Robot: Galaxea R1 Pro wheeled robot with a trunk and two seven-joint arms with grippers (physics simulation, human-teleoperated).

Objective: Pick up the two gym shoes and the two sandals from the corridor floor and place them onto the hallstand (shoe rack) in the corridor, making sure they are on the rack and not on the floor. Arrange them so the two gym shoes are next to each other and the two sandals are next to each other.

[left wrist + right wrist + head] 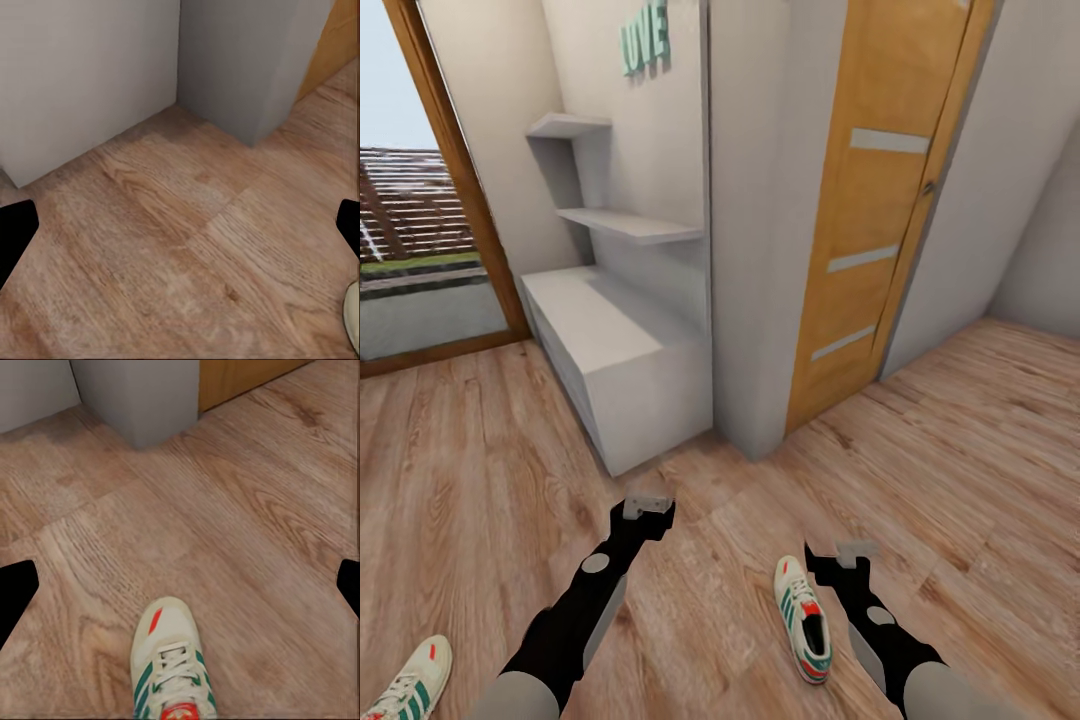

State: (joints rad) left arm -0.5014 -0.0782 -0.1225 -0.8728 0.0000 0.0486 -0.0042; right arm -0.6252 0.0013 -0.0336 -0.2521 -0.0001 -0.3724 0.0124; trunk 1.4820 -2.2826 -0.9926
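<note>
One cream-white gym shoe with green stripes lies on the wood-plank corridor floor, just left of my right gripper. In the right wrist view this shoe sits toe-forward between the wide-apart fingertips of the open right gripper. The second gym shoe lies at the floor's near left corner. My left gripper hovers open and empty over bare floor, short of the hallstand. The sandals are out of view.
A grey wall pillar stands right of the hallstand, and an orange wooden door beyond it. A glass door with a wooden frame is at the far left. The hallstand's base and the pillar fill the far side of the left wrist view.
</note>
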